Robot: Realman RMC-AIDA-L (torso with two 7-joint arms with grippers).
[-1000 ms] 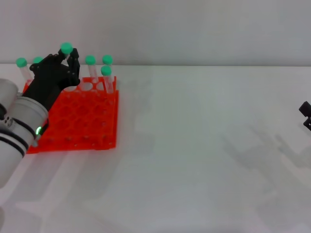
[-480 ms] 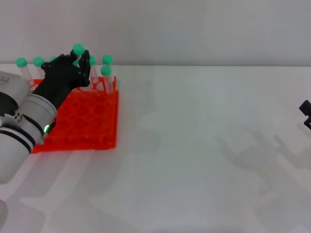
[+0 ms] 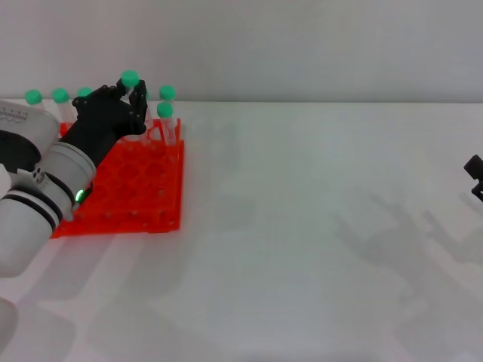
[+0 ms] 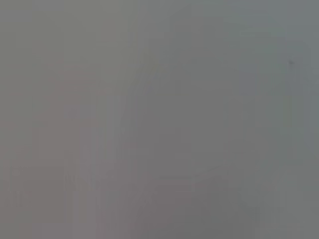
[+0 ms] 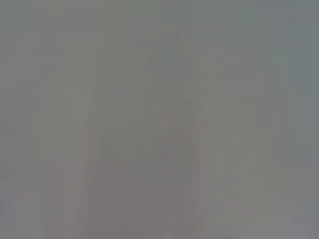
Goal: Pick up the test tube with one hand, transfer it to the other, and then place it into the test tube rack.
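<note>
In the head view my left gripper (image 3: 130,96), black on the green-lit white arm, is shut on the test tube (image 3: 130,79), whose green cap sticks up above the fingers. It holds the tube over the far part of the orange-red test tube rack (image 3: 143,196). Several other green-capped tubes stand in the rack's back rows, such as one at its right corner (image 3: 165,113). My right gripper (image 3: 475,177) shows only as a black tip at the right edge. Both wrist views are plain grey and show nothing.
The white table (image 3: 317,249) stretches right of the rack and toward the front. A pale wall rises behind the table's far edge.
My left gripper has carried the tube to the right along the rack's back rows. The right arm has not moved.
</note>
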